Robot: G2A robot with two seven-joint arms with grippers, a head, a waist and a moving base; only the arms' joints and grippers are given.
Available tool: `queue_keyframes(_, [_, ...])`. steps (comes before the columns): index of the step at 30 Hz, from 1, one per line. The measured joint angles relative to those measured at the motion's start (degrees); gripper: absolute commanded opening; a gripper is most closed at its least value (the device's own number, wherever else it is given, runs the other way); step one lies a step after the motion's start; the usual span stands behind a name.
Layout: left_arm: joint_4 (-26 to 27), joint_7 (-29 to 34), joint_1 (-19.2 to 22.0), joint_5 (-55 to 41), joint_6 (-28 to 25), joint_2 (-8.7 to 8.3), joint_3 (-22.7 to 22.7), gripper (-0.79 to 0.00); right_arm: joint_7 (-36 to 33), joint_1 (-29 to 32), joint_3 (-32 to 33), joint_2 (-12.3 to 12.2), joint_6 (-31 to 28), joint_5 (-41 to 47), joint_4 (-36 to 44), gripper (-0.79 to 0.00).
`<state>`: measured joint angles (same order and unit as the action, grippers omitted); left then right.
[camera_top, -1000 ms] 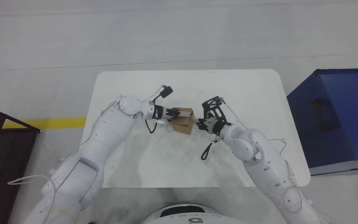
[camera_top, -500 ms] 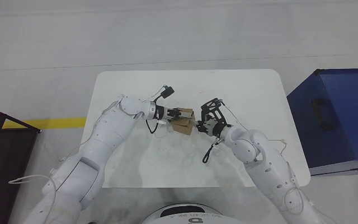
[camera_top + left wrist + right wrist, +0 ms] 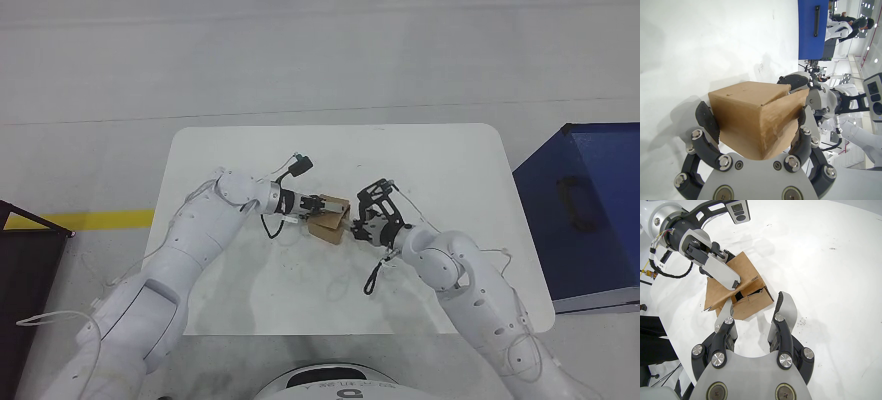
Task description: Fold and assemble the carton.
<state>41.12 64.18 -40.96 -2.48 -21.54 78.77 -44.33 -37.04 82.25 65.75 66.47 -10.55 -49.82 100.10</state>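
Bench: white; it carried the carton near its middle.
Carton: small and brown, body squared up, resting on the bench between my two arms. End flaps were loose, with a dark gap at the end toward the right arm.
Left claw: wide open around the carton, not clamped, one finger lying along the upper flap.
Right claw: jaws apart, nothing held, just beside the open end. One finger sat under the loose flap; I couldn't tell if it touched.
Key relation: the unfinished end faced straight at my right claw while the left sat open around the far side. So right was the nearer arm for the flaps. The carton lay ahead of the jaws, not inside them.
Change: over the last second my right claw crept in toward the carton. The left claw and carton barely shifted.
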Motion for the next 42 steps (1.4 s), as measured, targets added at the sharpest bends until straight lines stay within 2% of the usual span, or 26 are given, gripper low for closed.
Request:
queue_keyframes(5, [-0.43, -0.32, 0.57, 1.09, 0.07, 0.15, 0.38, 0.000, -1.40, 0.50, 0.42, -0.25, -0.54, -0.30, 0.53, -0.302])
queue_keyframes(14, [-1.01, -0.30, 1.19, 1.85, 0.13, 0.57, 1.04, 0.000, -2.87, 0.76, 1.36, -0.57, -0.59, 0.03, 1.10, -0.215])
queue_keyframes(16, [-1.15, -0.26, 1.39, 2.23, 0.10, 0.65, 1.24, 0.000, -2.41, 0.95, 2.22, -0.67, -0.36, 0.71, 1.35, -0.148])
queue_keyframes(24, [-1.65, -0.40, 1.88, 3.29, 0.06, 0.92, 1.72, 0.000, 3.77, 1.34, 4.35, -0.39, 6.62, 1.89, 1.39, -0.058])
queue_keyframes(28, [-1.89, -0.56, 2.08, 3.66, -0.07, 0.99, 1.79, 0.000, 3.28, 0.51, 2.82, -0.19, 5.60, 2.12, 0.84, -0.034])
queue_keyframes(30, [-1.98, -0.65, 2.14, 3.80, -0.06, 1.02, 1.81, 0.000, 0.79, -0.20, 1.62, -0.23, 3.44, 1.46, 0.17, -0.006])
queue_keyframes(36, [-2.04, -0.90, 2.26, 4.30, -0.03, 1.06, 1.84, 0.000, -3.72, -1.59, 0.65, -0.35, 1.42, 1.01, -1.28, -0.015])
queue_keyframes(42, [-1.92, -0.83, 2.30, 4.51, 0.03, 1.11, 1.83, 0.000, -0.41, -0.71, 2.26, -0.50, 1.28, 2.37, 0.15, -0.043])
